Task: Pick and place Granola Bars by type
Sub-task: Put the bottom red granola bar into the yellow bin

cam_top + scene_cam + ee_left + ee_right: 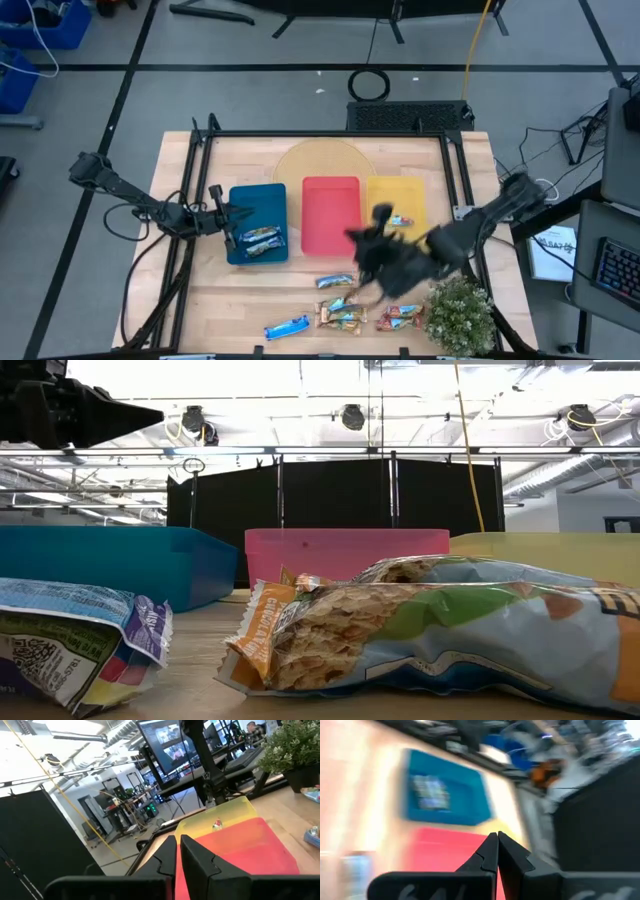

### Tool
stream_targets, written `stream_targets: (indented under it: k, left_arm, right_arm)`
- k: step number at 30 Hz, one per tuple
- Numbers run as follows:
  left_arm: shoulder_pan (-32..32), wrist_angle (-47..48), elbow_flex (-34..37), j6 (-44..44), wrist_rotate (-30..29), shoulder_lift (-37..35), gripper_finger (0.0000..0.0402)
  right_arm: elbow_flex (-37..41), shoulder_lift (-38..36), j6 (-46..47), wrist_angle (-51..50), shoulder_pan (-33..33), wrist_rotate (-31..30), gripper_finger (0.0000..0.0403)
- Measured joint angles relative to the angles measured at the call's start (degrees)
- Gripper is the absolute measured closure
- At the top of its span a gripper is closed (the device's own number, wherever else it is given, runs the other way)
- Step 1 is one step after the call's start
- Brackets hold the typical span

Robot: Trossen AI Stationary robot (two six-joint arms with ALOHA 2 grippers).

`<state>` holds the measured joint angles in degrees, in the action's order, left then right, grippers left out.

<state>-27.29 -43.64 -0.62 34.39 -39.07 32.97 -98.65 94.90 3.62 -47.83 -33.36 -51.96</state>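
While empty, right end effector [497, 851] closed

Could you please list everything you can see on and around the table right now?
Blue tray: one, blue, left of the tray row.
Red tray: one, red, middle of the row.
Yellow tray: one, yellow, right of the row.
Bars: two in the blue tray, one in the yellow tray, about five loose at the table front; blue, tan-and-light-blue and red-orange.
Round board: one, pale wood, behind the trays.
Plant: one, green, front right corner.
Table: one, light wood.
Left gripper: shut, empty, at the blue tray's left edge.
Right gripper: shut, empty, above the table in front of the red and yellow trays.
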Motion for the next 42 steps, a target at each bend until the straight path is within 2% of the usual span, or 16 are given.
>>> stream_targets:
  k: [5,9,15,19,24,27,31,42]
  left_arm:
    - [0.0,0.0,0.0,0.5,0.0,0.0,0.0363]
    - [0.0,0.0,0.0,1.3,0.0,0.0,0.0356]
    - [0.0,0.0,0.0,1.4,0.0,0.0,0.0347]
    - [0.0,0.0,0.0,1.6,0.0,0.0,0.0344]
    - [0.0,0.0,0.0,3.0,0.1,0.0,0.0343]
    - [0.0,0.0,0.0,3.1,0.1,0.0,0.0343]
    - [0.0,0.0,0.0,3.9,0.1,0.0,0.0343]
    - [0.0,0.0,0.0,4.5,0.1,0.0,0.0344]
  right_arm:
    - [-7.1,8.9,4.9,-4.5,-5.7,10.9,0.0403]
    - [-7.6,13.1,9.6,-4.9,-9.2,17.7,0.0403]
    - [-7.6,18.0,23.9,-5.9,-10.6,28.1,0.0400]
    - [-7.6,19.1,31.1,-6.4,-10.6,34.8,0.0369]
    - [-6.8,19.2,34.8,-8.3,-10.4,42.8,0.0304]
    - [-5.5,19.2,35.4,-8.3,-11.0,44.7,0.0272]
    - [-2.4,19.2,39.6,-8.3,-11.2,45.5,0.0252]
    - [6.4,19.2,47.7,-7.1,-11.6,51.0,0.0252]
